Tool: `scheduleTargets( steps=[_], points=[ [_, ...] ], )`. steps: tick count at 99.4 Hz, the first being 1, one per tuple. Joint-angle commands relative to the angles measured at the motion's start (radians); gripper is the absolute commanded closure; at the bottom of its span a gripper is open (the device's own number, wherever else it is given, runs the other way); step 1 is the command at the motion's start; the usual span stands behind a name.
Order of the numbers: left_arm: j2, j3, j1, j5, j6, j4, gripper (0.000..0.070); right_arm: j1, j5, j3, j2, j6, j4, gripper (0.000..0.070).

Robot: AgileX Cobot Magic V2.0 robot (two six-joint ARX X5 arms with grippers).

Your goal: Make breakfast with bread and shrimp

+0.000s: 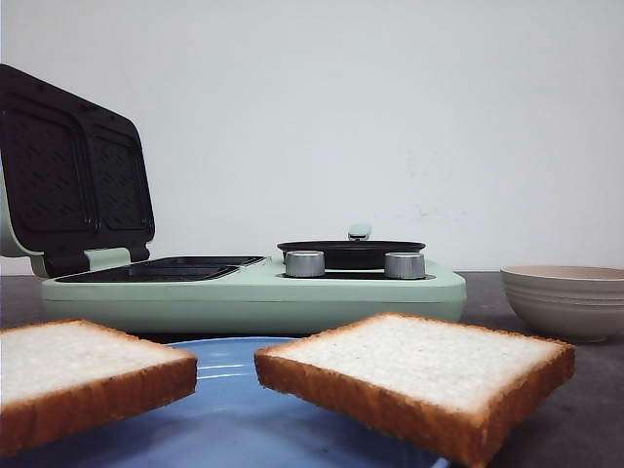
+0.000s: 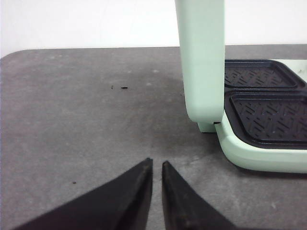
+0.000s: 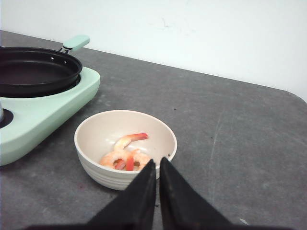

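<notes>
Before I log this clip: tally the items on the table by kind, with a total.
Bread slices: 2
Blue plate: 1
Mint-green sandwich maker, lid open: 1
Black pan: 1
Beige bowl: 1
Shrimp: cluster in the bowl, number unclear
Total: 6, plus the shrimp

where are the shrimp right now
The shrimp lie in the beige bowl on the table's right side, just right of the green cooker, with the right hand still short of the bowl.

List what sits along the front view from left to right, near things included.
Left bread slice → open sandwich-maker lid → grill plates → blue plate → black pan → right bread slice → beige bowl.
</notes>
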Motion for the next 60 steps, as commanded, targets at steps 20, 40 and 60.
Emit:
scheduleTargets(
  steps=[20,40,60],
  points=[
    [-0.002,-0.015,0.001,0.002,-0.172,-0.001,0.0700,0.002,-0.001,-0.003,0.001,0.015,0.011,0.0696],
    [-0.002,-0.015,0.001,0.003,-0.173,-0.001,0.0700,0.002,-0.001,-0.003,0.001,0.014,0.011,0.0696],
    [-0.002,-0.015,0.001,0.003,-0.209,-0.002,0.0700,0.002,-0.003,-0.003,0.001,0.081,0.011,0.0696]
  ],
)
